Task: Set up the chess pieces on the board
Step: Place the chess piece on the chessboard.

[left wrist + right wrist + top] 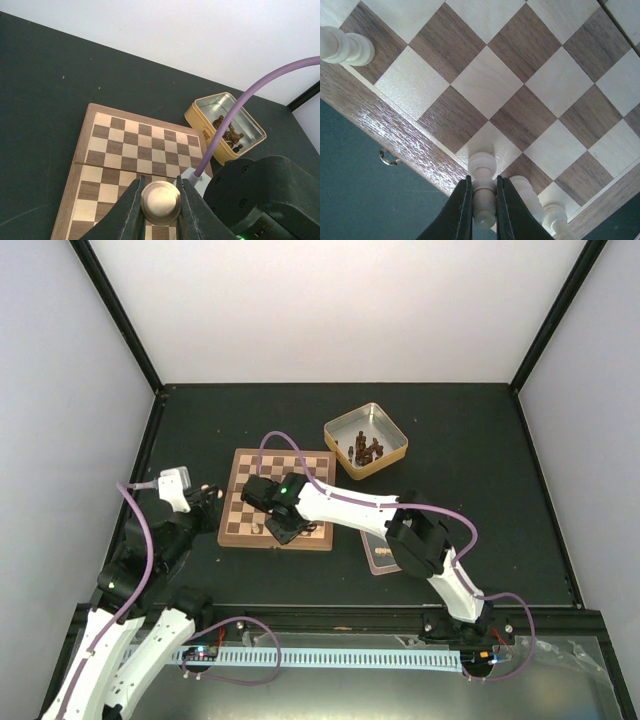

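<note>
Cream wood piece (482, 165), upright, base on a light sq. in the edge row of the board (485, 80); can't tell if it's fully set down. Right gripper (483, 184) is clamped on its stem. Two neighbour pieces (527, 195) stand just beside it in the same row, and a lone piece (345, 46) sits further along that edge. Left gripper (160, 187) hangs over the board's left side, fingers squeezed onto a second piece (160, 202), round end facing the cam. Beyond the board's far right corner, an open metal tin (365, 440) w/ dark pieces (227, 135) inside. All on a dark table (470, 490).
</note>
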